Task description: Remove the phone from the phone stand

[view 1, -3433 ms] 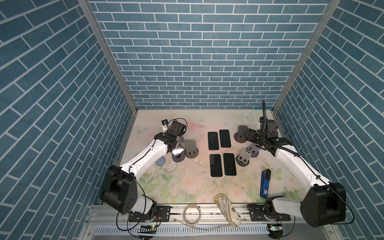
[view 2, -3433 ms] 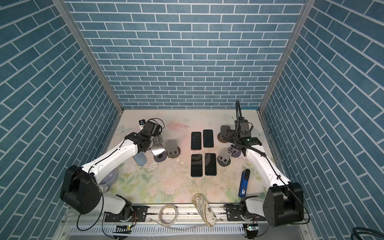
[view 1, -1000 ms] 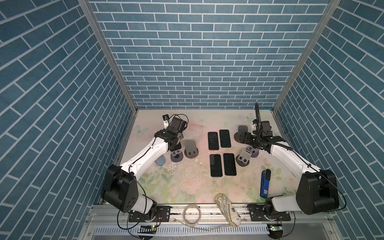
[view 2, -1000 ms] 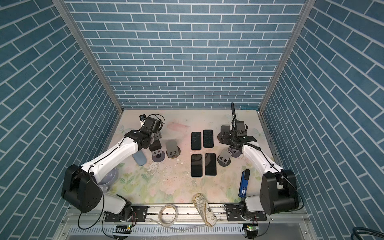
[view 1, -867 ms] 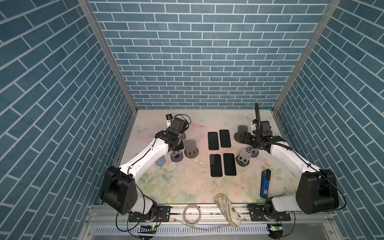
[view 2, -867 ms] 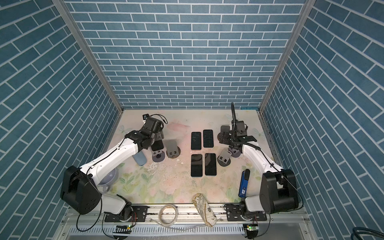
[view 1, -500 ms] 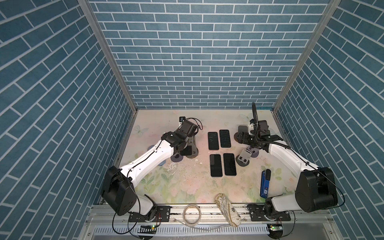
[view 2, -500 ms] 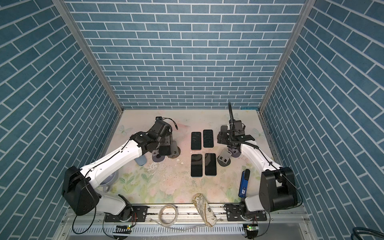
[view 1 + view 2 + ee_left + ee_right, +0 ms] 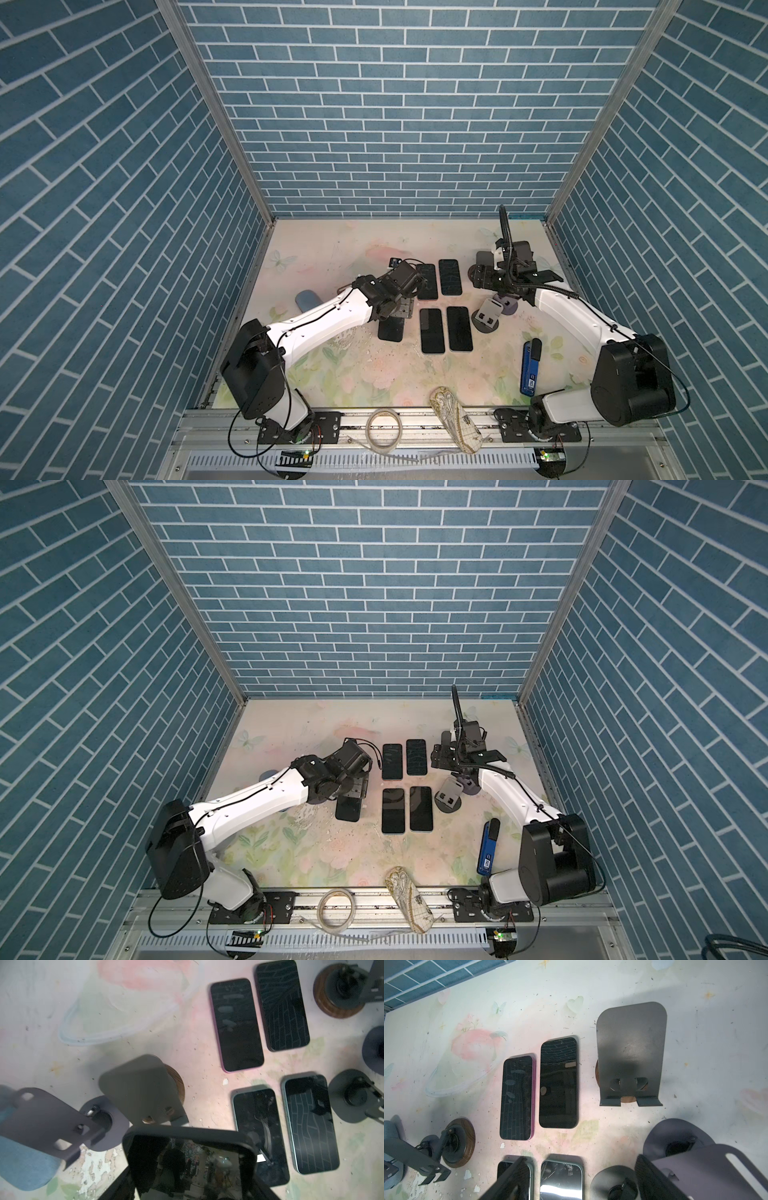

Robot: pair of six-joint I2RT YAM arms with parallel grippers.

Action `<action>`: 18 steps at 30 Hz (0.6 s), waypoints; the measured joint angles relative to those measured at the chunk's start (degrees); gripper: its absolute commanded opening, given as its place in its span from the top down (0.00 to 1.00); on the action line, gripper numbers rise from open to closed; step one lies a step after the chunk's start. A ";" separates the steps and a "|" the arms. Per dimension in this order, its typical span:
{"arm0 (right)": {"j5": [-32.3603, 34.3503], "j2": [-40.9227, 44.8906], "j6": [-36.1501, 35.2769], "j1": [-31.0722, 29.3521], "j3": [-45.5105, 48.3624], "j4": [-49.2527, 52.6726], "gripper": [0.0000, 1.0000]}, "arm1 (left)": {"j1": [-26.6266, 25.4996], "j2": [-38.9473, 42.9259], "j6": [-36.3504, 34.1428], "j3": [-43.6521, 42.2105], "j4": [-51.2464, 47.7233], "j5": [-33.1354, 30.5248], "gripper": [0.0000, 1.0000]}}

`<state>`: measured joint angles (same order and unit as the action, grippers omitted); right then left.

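Your left fingers (image 9: 120,1188) grip the phone (image 9: 390,330) — held clear of the stand (image 9: 141,1088), above the middle of the counter (image 9: 332,374). Lower it flat beside the 4 phones (image 9: 432,330); keep your right fingers (image 9: 510,1184), open and empty, clear.

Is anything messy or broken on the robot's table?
Yes. The flowery table cover is flaking beside the purple phone stand, and white chips lie scattered on it. A patterned pouch also hangs over the table's front edge onto the metal rail, where it doesn't seem to belong.
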<state>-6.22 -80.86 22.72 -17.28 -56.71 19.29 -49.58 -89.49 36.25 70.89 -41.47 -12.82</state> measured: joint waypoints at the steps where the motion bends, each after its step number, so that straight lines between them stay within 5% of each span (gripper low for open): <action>1: 0.02 0.31 0.02 -0.04 0.00 -0.04 0.18 | -0.72 -0.55 0.46 -0.11 -0.11 0.50 0.41; 18: 0.59 6.58 1.01 -0.42 4.09 -0.24 0.18 | -2.73 -5.05 8.46 -4.50 -0.70 6.71 0.41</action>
<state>-5.63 -74.28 23.73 -17.69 -52.62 19.05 -52.31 -94.54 44.71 66.39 -42.17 -6.11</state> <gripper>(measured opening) 0.823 0.749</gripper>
